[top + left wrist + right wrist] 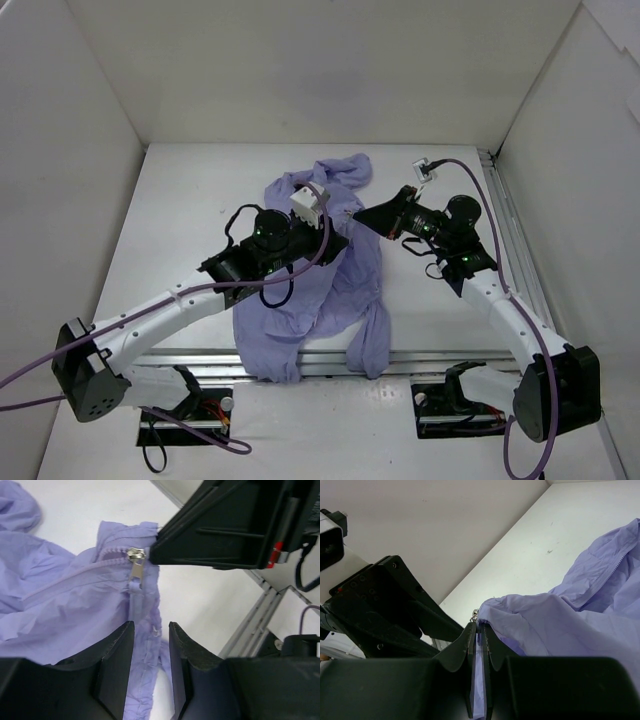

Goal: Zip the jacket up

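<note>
Lavender jacket (345,285) lies mid-table, lower folds draped over the near edge | right gripper (479,630) pinched together on jacket edge, just beside zipper slider (136,555) | left gripper (151,627) fingers apart, fabric strip running between them, below slider | table (180,220) walls (60,150) well apart from both grippers

White desk (190,190); lavender jacket (352,280) lies crumpled mid-desk, its lower end draped over the near-edge metal rail (430,358).
</note>
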